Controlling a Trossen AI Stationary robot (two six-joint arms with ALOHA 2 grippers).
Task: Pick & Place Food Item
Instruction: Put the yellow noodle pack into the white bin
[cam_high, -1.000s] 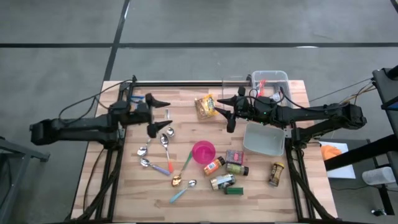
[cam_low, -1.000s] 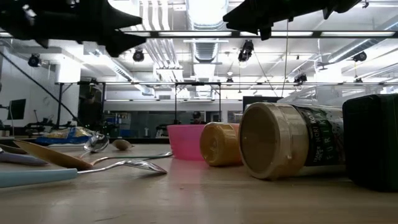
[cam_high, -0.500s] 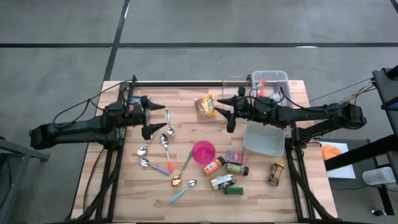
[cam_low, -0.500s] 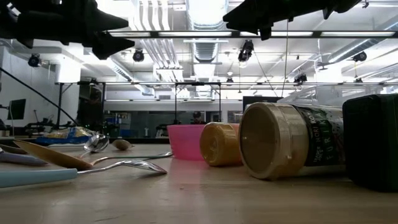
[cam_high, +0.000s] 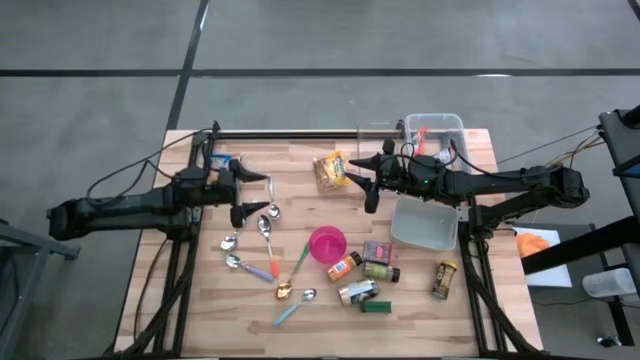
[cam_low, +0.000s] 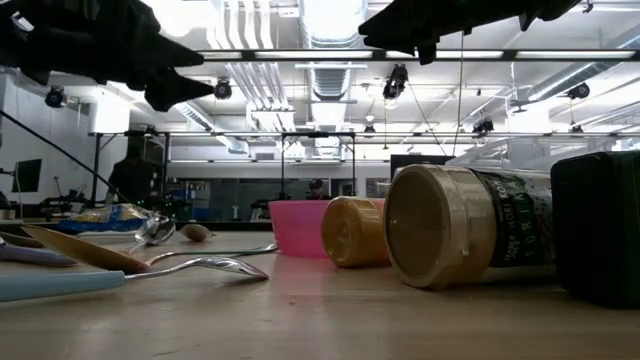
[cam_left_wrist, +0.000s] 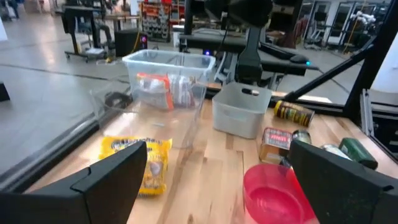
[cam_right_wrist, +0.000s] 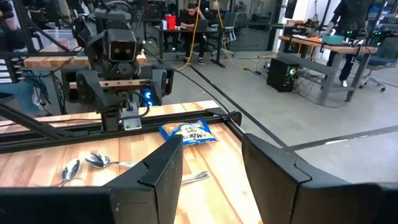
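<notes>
blue packet half behind left hand

High view: straight down over the whole desk, both arms in frame, floor all around; low view: at desk-top level, very near a lying jar and a pink bowl, facing level into the room; left wrist view: faces toward 3 o'clock of the high view, over the pink bowl to the clear bin; right wrist view: faces toward 9 o'clock, onto the left arm and spoons; high and left wrist views share the yellow snack bag.
</notes>
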